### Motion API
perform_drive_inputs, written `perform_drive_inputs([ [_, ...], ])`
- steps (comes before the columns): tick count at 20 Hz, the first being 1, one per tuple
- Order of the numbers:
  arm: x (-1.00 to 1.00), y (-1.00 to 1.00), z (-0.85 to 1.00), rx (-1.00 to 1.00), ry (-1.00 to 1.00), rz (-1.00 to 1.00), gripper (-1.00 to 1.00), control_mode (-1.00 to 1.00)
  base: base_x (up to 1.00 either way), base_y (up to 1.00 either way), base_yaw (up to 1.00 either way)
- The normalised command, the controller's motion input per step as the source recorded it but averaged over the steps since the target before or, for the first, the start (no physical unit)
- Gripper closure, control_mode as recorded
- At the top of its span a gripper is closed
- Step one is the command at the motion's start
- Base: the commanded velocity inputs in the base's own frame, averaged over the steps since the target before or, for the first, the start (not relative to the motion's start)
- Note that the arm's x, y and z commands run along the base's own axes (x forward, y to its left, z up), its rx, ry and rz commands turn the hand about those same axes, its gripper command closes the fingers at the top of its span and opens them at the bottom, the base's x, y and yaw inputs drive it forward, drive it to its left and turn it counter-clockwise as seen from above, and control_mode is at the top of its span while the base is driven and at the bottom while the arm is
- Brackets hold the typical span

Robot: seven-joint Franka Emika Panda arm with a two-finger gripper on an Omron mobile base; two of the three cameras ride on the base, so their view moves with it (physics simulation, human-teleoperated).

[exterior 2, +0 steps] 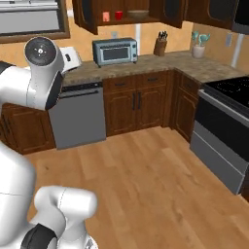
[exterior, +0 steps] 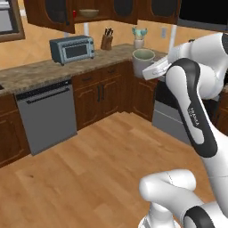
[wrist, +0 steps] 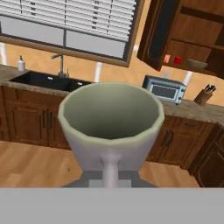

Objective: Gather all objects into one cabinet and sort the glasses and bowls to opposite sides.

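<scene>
The cabinet (exterior 2: 127, 14) sits open at top centre of the right base view. On its shelf: the tan bowl (exterior 2: 137, 14), then the red cup (exterior 2: 118, 15) and pink cup (exterior 2: 106, 16) (left). Centre of the hand view, the gripper (wrist: 111, 175) clamps the grey mug (wrist: 111, 124).

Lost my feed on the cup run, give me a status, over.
Gripper shut on grey mug, carried mid-floor. Salmon-pink cup, red cup and tan bowl on the open cabinet shelf. Toaster oven below; path looks open.
</scene>
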Motion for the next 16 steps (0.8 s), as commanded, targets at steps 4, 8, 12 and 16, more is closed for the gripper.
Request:
perform_drive_inputs([
  [4, 0.00, 0.00, 0.00, 0.00, 0.00, 0.00, 1.00, 1.00, 0.99, -0.55, 0.02],
  [8, 0.00, 0.00, 0.00, 0.00, 0.00, 0.00, 1.00, 1.00, 0.98, -0.34, 0.07],
  [12, 0.00, 0.00, 0.00, 0.00, 0.00, 0.00, 1.00, 1.00, 1.00, -0.02, 0.19],
  [16, 0.00, 0.00, 0.00, 0.00, 0.00, 0.00, 1.00, 1.00, 1.00, 0.00, 0.28],
])
